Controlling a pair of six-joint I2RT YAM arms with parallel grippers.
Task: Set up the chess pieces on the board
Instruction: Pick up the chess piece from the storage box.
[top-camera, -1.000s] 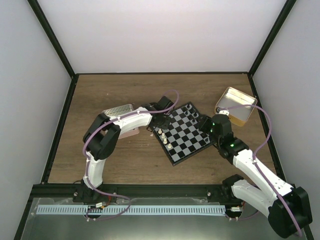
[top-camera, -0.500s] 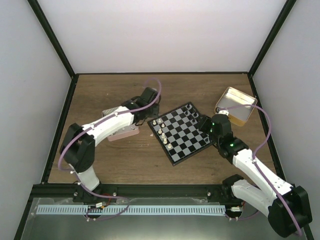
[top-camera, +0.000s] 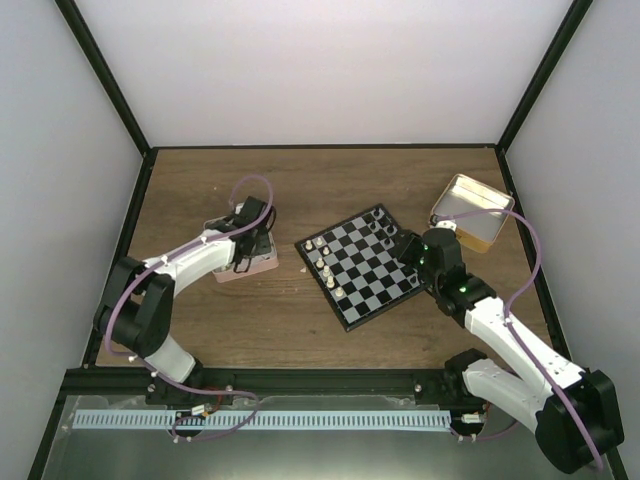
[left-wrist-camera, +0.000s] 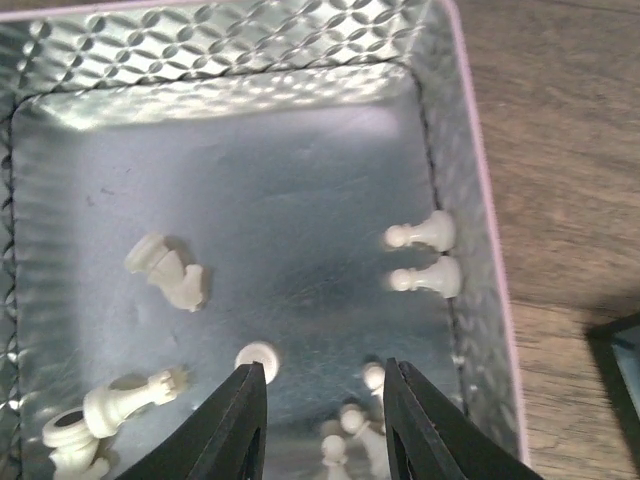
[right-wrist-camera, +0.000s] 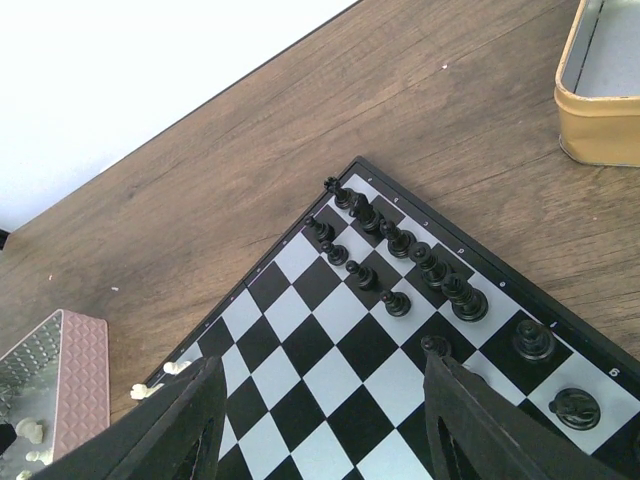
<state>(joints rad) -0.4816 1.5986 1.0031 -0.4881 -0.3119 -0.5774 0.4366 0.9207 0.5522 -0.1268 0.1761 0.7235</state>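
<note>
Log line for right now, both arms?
left gripper: open, empty, over pink-sided tin of white chess pieces | right gripper: open, empty, above board | setup: partial

Finding: the left arm (top-camera: 190, 262) has swung away from the board (top-camera: 365, 265) toward the left of the frame. Its left end effector (top-camera: 242, 258), earlier over the board's left edge, now hangs over the pink-sided tin (top-camera: 262, 268) at centre left. The elbow (top-camera: 135, 305) has dropped toward the lower left. The cream-white pieces (top-camera: 320, 262) along the board's left edge are now uncovered.
</note>
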